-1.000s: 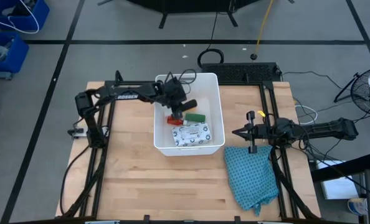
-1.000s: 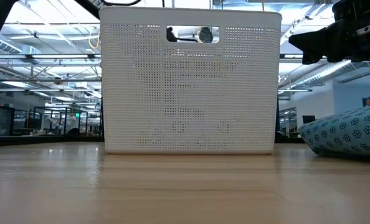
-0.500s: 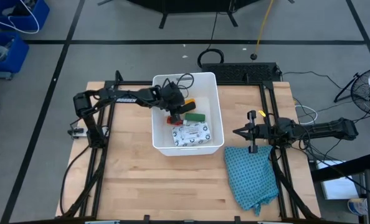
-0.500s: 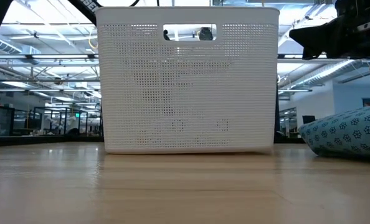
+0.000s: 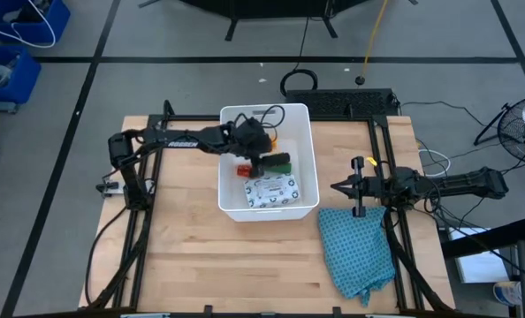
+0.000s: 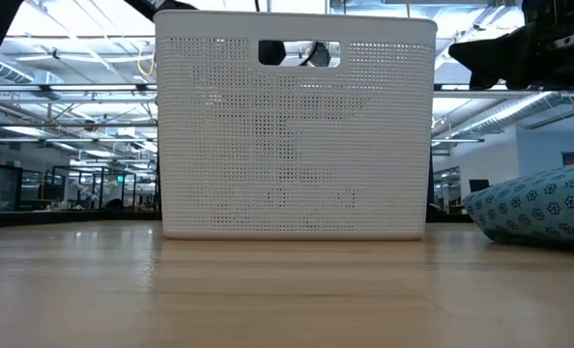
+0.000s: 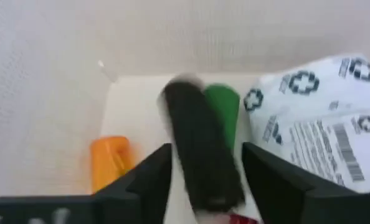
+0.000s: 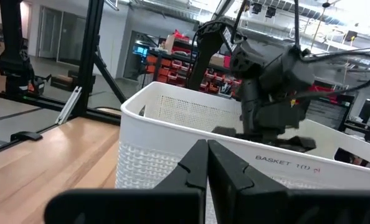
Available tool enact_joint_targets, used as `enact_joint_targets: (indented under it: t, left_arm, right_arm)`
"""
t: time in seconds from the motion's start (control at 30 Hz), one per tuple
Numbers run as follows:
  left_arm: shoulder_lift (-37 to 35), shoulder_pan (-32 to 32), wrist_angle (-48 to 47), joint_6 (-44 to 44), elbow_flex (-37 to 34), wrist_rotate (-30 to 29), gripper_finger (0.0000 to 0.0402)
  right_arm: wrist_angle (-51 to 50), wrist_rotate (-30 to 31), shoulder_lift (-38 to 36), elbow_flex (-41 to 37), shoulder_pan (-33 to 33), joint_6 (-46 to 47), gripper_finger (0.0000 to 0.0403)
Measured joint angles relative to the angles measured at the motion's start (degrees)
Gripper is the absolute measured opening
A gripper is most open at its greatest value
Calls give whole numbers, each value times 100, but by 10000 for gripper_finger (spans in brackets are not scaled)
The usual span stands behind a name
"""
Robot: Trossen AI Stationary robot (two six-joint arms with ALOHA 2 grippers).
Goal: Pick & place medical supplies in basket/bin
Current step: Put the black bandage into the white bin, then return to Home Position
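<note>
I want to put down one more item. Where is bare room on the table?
Free wood lies in front of the white tub, left of the teal cloth, and between tub and right gripper. Inside the tub it is crowded: packet, other supplies and left gripper.

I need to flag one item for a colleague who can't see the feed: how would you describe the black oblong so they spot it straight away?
Look inside the large white rectangular plastic tub at the middle of the wooden table, below the left gripper. The black oblong lies between that gripper's open fingers, right beside the green oblong. It is the only black item, darker and longer-looking than the green one.
</note>
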Motion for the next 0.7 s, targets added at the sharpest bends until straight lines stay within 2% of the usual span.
enact_joint_targets:
  t: [0.2,0.43,0.57,0.7]
  left_arm:
    - [-2,-73,-675,47,667,-221,268]
    - [-264,-273,-2434,419,1884,-366,304]
    - [-962,-574,-2848,651,1970,-232,282]
    - [-1905,-890,-3132,921,1700,-160,200]
  right_arm:
    - [-29,-2,0,0,0,72,0]
    - [-72,-2,2,-1,0,207,0]
    - [-77,-2,2,0,0,289,0]
    - [-45,-9,-11,0,0,425,0]
